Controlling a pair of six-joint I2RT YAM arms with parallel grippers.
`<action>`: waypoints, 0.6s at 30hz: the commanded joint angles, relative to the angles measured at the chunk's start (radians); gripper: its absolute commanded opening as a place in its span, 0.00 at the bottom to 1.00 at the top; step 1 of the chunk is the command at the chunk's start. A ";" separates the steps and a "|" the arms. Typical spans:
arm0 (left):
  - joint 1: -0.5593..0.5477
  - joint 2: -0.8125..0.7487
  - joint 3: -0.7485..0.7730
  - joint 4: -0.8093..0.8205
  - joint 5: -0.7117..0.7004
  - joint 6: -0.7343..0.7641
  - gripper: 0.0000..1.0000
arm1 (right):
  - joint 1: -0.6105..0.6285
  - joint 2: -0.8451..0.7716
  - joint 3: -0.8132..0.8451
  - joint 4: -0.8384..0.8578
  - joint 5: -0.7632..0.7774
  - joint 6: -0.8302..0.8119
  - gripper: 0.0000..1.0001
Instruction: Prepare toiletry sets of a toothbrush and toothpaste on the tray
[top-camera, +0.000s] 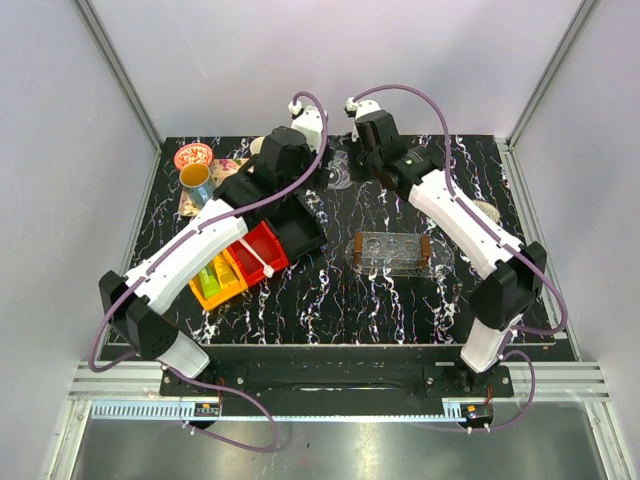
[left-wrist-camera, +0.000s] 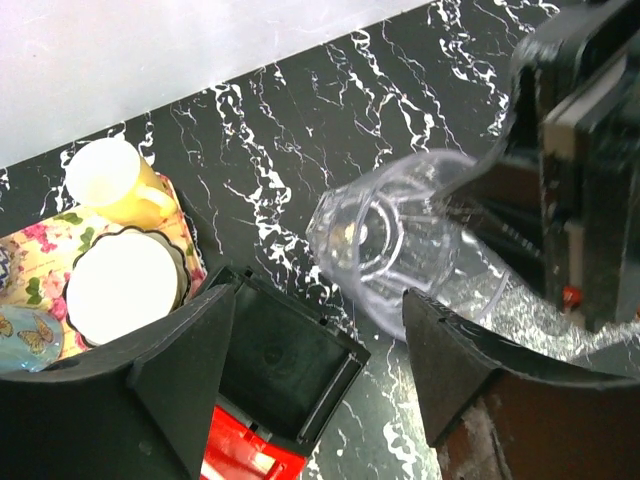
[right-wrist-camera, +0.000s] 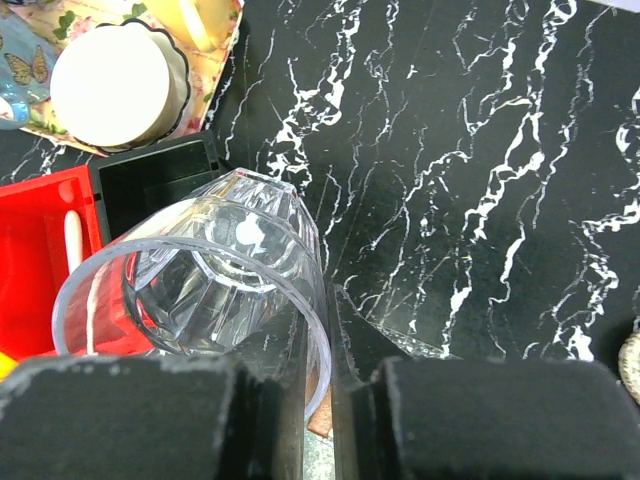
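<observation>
Holding a clear tumbler (right-wrist-camera: 210, 250) by its wall, the right gripper (right-wrist-camera: 318, 320) has one finger inside the mouth and one outside, jaws closed on the thin rim. The tumbler is tipped, its mouth toward the right wrist camera and its base toward the left gripper (left-wrist-camera: 320, 300). That gripper's jaws stand open, with the glass ahead of the fingertips rather than between them. Whether the tumbler touches the table cannot be told.

The task items lie elsewhere. The toothbrush (right-wrist-camera: 73, 240) rests in the red bin (right-wrist-camera: 30, 220), beside a black bin (right-wrist-camera: 150, 180). A green toothpaste tube (top-camera: 212, 275) lies in the adjoining orange bin (top-camera: 232, 285). The clear oval tray cannot be made out in any view. Also present are a floral tray (left-wrist-camera: 25, 250) with cups at the far left and a clear rack (top-camera: 392, 250) with brown ends near the table centre.

Judged step: the right arm alone carries the tumbler, probably to stand it somewhere. To do this well, the left arm should back straight away with fingers wide, so neither pad brushes the base. The right should pinch firmly, since a rim grip on a smooth wall may let the glass swing. It should then turn the tumbler upright slowly and release only once the base sits flat.
</observation>
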 joint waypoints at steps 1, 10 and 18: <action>0.000 -0.115 -0.051 0.058 0.050 0.062 0.73 | -0.006 -0.095 -0.016 0.046 0.062 -0.054 0.00; 0.008 -0.259 -0.185 0.066 0.001 0.142 0.77 | -0.024 -0.172 -0.113 -0.013 0.067 -0.132 0.00; 0.057 -0.334 -0.283 0.079 0.010 0.183 0.80 | -0.081 -0.281 -0.245 -0.041 0.028 -0.157 0.00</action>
